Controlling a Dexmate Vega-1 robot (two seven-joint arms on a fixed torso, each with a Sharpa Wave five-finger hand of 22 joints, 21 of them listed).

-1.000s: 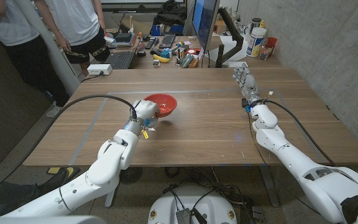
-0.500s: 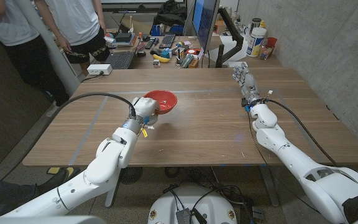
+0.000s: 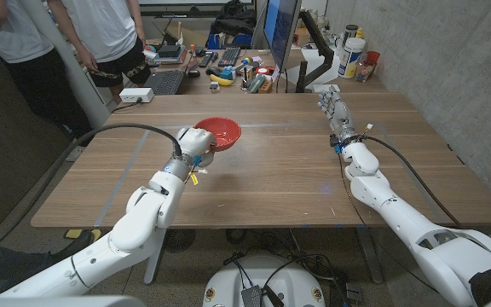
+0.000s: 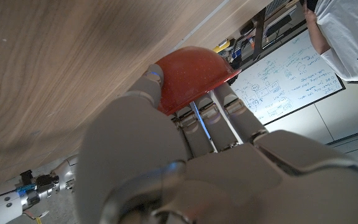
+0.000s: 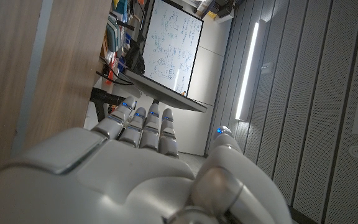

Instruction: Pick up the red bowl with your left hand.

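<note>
Your left hand [image 3: 196, 141] grips the red bowl [image 3: 218, 132] by its near rim, fingers [image 4: 219, 115] wrapped along one side of the bowl and the thumb pressing on the other. From the left wrist camera you see the bowl's rounded red outside [image 4: 188, 78] sitting right at your fingertips, with the wooden table [image 3: 271, 170] just beyond it. The bowl is not touching the tabletop but raised above it. The bowl sits directly ahead of your left hand, tilted a little, its open side facing up and away from the palm.

Your right hand [image 3: 335, 111] stands well apart from the bowl, across the table on the far right side. Its fingers [image 5: 145, 127] are straight and close side by side, holding nothing, with the palm upright.

Past the bowl, beyond the table's far edge, lies a cluttered desk with a keyboard [image 3: 165, 82] and a monitor [image 3: 281, 34]. Two people [image 3: 66, 38] stand off to the far left of your left hand.
</note>
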